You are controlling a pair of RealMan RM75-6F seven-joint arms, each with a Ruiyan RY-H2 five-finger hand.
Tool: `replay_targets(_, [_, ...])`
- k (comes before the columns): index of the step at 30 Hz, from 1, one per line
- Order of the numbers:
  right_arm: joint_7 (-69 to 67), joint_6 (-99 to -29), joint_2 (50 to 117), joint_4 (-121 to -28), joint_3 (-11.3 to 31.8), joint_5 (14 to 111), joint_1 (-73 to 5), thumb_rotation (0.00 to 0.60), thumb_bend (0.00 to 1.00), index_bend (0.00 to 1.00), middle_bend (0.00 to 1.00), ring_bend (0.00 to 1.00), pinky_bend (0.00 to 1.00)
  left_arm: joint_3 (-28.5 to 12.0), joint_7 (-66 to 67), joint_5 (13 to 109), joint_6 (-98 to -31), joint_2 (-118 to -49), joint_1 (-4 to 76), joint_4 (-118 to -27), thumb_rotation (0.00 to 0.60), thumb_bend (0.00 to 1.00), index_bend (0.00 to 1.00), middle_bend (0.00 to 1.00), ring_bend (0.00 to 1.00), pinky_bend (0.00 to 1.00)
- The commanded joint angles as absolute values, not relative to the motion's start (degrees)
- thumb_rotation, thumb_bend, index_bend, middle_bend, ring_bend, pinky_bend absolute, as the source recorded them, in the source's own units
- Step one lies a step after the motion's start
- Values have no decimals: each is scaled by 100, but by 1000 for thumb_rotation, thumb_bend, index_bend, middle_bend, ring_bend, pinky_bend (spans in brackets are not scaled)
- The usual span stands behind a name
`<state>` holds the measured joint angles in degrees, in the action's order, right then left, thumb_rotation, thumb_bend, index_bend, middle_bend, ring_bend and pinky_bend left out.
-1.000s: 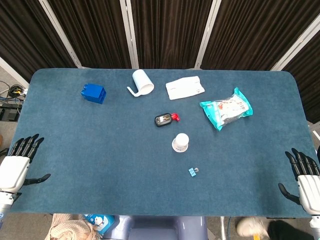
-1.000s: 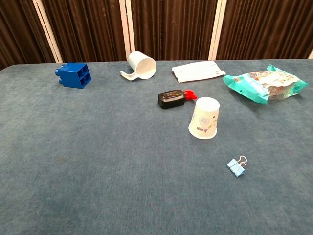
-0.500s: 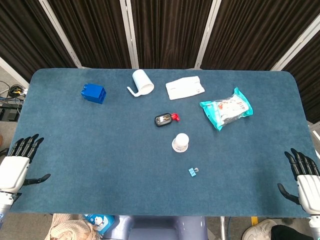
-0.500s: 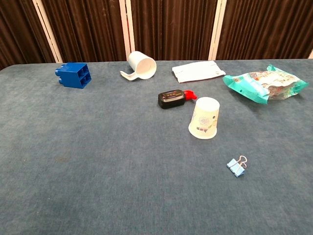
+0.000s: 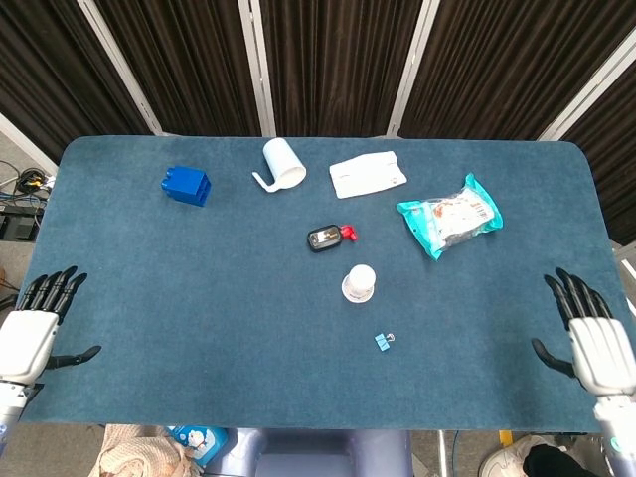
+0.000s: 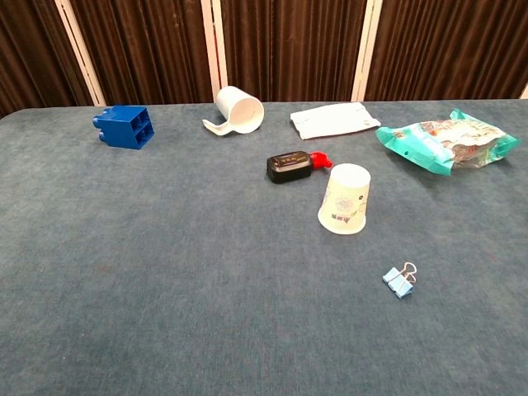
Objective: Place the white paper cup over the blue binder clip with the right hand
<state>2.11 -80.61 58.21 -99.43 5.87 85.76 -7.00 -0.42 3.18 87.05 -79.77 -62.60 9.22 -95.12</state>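
Observation:
The white paper cup [image 5: 359,283] [image 6: 344,199] stands upside down near the table's middle. A small blue binder clip [image 5: 383,341] [image 6: 399,280] lies on the cloth just in front of it and slightly right, apart from it. My right hand [image 5: 594,345] hovers at the table's right front edge, fingers spread, holding nothing, far to the right of both. At the left front edge my left hand [image 5: 32,331] is open and empty too. Neither hand shows in the chest view.
A black and red device [image 5: 327,238] lies just behind the cup. Further back are a tipped white mug [image 5: 281,165], a white packet [image 5: 368,174], a teal snack bag [image 5: 449,214] at the right and a blue block [image 5: 186,186] at the left.
My right hand has moved inward and forward over the table's right edge. The cup, the clip and my left hand have stayed put.

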Motion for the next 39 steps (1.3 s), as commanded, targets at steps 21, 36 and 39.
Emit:
replay_targets(21, [2386, -5606, 7453, -10017, 1685, 5743, -3501, 600, 298, 83, 142, 181, 287, -106, 13, 8208, -7461, -6080, 1055, -9678, 600, 0, 0, 0, 0, 0])
replay_targets(36, [2875, -5526, 8411, -9867, 1427, 5282, -4160, 600, 298, 90, 142, 181, 289, -158, -197, 8072, -7267, -6006, 1146, -9706, 600, 0, 0, 0, 0, 0])
replay_targets(39, [2993, -5549, 8544, -9784, 1409, 5175, -4273, 600, 298, 90, 142, 181, 289, -159, -230, 8058, -7254, -5994, 1149, -9720, 600, 0, 0, 0, 0, 0])
